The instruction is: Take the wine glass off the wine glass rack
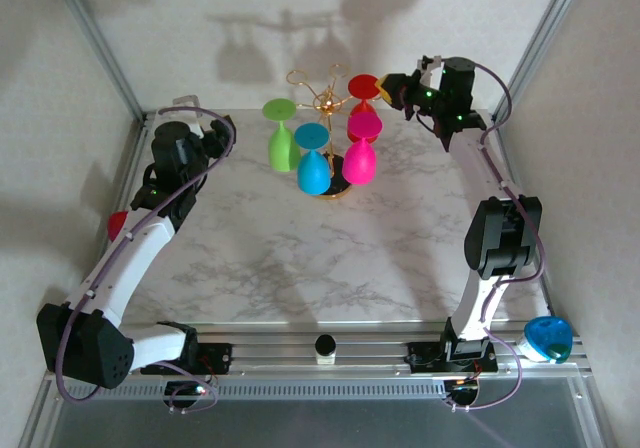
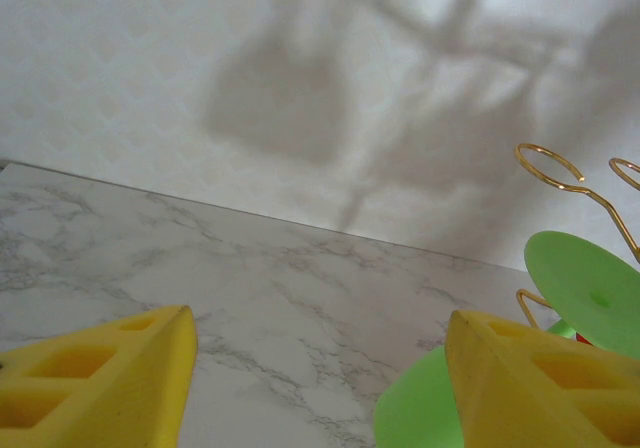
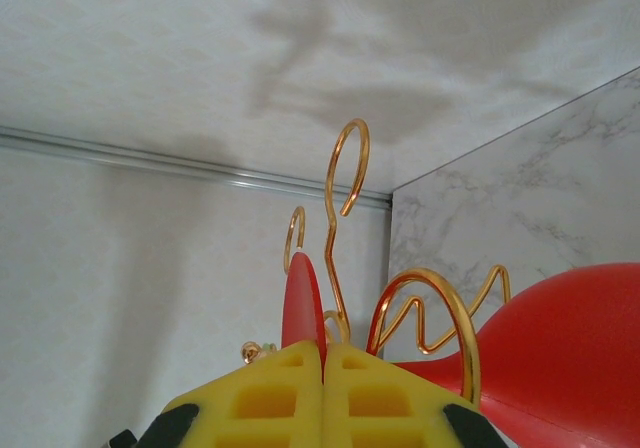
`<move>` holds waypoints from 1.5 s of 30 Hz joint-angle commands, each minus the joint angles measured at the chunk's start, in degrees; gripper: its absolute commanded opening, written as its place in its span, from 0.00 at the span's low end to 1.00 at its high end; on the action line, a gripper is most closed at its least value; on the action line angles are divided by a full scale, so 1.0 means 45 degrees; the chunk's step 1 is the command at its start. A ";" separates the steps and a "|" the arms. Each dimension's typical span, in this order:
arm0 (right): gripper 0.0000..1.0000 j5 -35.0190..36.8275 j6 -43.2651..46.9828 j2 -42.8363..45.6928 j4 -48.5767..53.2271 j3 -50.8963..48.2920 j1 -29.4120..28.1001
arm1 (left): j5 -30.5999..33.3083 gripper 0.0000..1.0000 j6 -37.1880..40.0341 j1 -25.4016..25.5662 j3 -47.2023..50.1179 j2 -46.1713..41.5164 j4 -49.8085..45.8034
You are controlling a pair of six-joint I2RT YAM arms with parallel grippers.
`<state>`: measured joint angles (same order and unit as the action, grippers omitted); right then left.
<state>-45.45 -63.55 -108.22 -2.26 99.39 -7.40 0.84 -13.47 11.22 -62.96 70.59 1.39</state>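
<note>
Fingers of the right gripper (image 3: 323, 353) pinch together on the foot of the red wine glass (image 3: 303, 298), hanging upside down on the gold wine glass rack (image 1: 318, 96) far across the table (image 1: 300, 258), while the left gripper (image 2: 320, 318) gapes wide.

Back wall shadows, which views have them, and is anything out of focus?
Top external: glass-shaped shadows on the back wall above the wine glass rack. Left wrist: broad, diffuse shadows on that wall; left claw soft-edged. Right wrist: fainter wall shadow; red wine glass blurred close to the right claw.
</note>
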 commanded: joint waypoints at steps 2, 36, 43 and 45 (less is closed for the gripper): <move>0.00 -0.0081 0.0386 0.0306 0.0074 0.0160 -0.0153 | 0.0150 0.67 0.0239 0.0106 0.0142 -0.0334 0.0076; 0.00 0.0326 -0.0054 0.3469 -0.0666 -0.3498 0.0218 | -0.0793 0.67 0.0162 0.0606 0.0358 -0.1189 -0.0730; 0.00 0.0502 -0.0388 0.3874 -0.0943 -0.4239 0.0810 | -0.1062 0.66 0.0085 0.0897 0.0570 -0.1331 -0.0816; 0.00 0.0499 -0.0451 0.3928 -0.0975 -0.4351 0.1048 | -0.1085 0.66 0.0065 0.1065 0.0630 -0.1331 -0.0867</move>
<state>-43.83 -64.55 -92.68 -4.19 80.64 -3.99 -2.50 -13.52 14.96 -60.93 65.58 -1.65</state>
